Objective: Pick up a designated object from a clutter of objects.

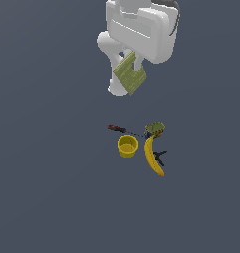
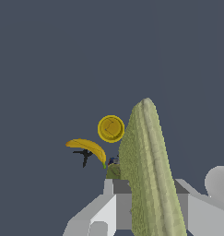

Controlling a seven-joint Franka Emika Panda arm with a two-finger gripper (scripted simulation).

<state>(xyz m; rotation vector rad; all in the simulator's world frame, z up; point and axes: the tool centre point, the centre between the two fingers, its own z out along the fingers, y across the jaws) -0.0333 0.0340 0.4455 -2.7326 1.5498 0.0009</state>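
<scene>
White casing of the arm (image 1: 139,32) fills the upper part of the exterior view, and beneath it the gripper (image 1: 132,63) is seen closed upon the olive-green box (image 1: 129,73), which is held tilted and lifted well clear of the grey surface (image 1: 42,197). In the wrist view the box (image 2: 148,170) is shown edge-on, rising between the pale fingers (image 2: 97,214), so the jaws are judged to be narrowed only to the thickness of the box.

Below, left on the surface, the rest of the clutter is gathered well apart from the raised box. The banana (image 1: 152,157) is laid lengthwise, with the dark clamp (image 1: 160,157) touching its side toward the exterior view's right. The yellow cup (image 1: 127,147) is stood upright just beside the banana, toward the exterior view's left. The round greenish object (image 1: 155,129) is placed at the banana's far end, and the red-handled screwdriver (image 1: 119,130) is stretched from it past the cup.

The pick is judged almost complete. A slip is the main risk: the box is gripped near one edge and hangs askew, so a jerk could rotate it out of the pads. If dropped, it could land among the clutter.
</scene>
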